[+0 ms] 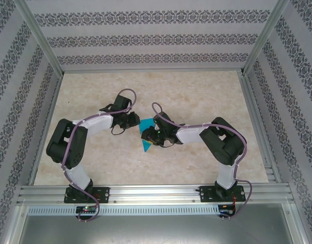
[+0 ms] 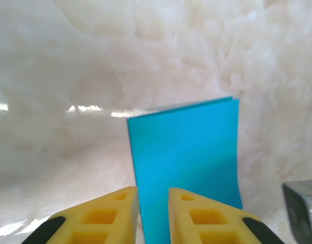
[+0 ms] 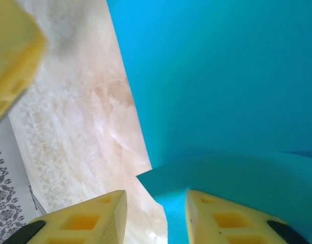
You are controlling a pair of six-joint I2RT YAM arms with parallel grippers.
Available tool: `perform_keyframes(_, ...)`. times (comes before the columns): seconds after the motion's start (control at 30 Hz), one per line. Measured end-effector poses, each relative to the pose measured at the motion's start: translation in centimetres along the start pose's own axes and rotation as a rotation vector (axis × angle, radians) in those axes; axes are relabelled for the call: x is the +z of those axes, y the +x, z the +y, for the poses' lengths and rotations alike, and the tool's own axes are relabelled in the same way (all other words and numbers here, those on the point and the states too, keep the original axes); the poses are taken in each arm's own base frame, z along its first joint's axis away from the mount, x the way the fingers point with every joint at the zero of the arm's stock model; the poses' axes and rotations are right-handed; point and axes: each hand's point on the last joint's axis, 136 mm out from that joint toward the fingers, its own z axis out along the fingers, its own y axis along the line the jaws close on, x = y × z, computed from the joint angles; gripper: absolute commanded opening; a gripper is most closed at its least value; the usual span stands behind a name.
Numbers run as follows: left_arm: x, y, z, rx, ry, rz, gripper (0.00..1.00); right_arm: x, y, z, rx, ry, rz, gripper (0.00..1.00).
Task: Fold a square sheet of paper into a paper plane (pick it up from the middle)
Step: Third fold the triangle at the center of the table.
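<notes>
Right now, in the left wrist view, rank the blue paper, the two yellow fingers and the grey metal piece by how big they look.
Largest: blue paper.
Next: yellow fingers; the two look alike, both close to the camera and cut off, so unranked between them.
Smallest: grey metal piece, cut by the right edge.

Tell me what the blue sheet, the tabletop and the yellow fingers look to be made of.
Sheet: thin matte paper, probably; crisp straight edges and a slight curl. Tabletop: glossy marble-look surface, stone or laminate unclear; cloudy veining and light glare. Fingers: matte yellow moulded plastic or rubber, with hollow pockets.
</notes>
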Motion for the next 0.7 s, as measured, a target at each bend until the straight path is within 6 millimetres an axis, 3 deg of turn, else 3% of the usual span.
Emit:
perform_keyframes(0.1,-1.4,-0.8,0.1,-0.012,0.015,-0.033,0.23,0.0,0.0,0.1,-0.001,-0.002,0.002,0.36)
perform_keyframes(0.17,-1.6,-0.4,0.3,-0.015,0.020,-0.026,0.23,0.0,0.1,-0.1,-0.002,0.002,0.003,0.29)
perform_keyframes(0.43,-0.9,2.4,0.9,-0.041,0.053,0.070,0.20,0.2,0.1,-1.0,0.005,0.035,-0.001,0.07)
perform_keyframes(0.7,-0.3,5.5,-0.9,-0.010,0.118,0.151,0.05,0.3,0.1,-1.2,0.006,0.039,-0.001,0.01)
